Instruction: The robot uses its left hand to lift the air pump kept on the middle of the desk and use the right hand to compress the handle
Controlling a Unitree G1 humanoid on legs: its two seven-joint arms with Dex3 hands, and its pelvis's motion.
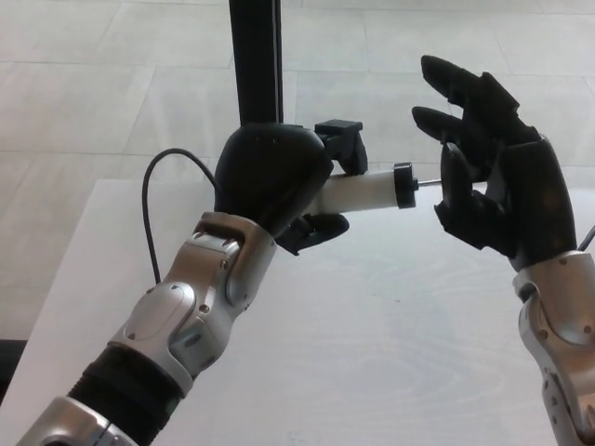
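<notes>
The air pump (361, 191) is a white cylinder with a black end cap and a black fitting on top, held lying sideways above the white desk (390, 353). My left hand (271, 181) is shut on its left part, covering that end. A thin metal rod sticks out of the cap to the right and meets the palm of my right hand (497, 190). That hand is open, fingers spread and pointing up, held loosely around the rod's end, which the palm hides.
A black upright post (257, 60) stands just behind the left hand. A thin black cable (149, 214) loops from the left hand down across the desk's left side. Pale tiled floor lies beyond the desk's far edge.
</notes>
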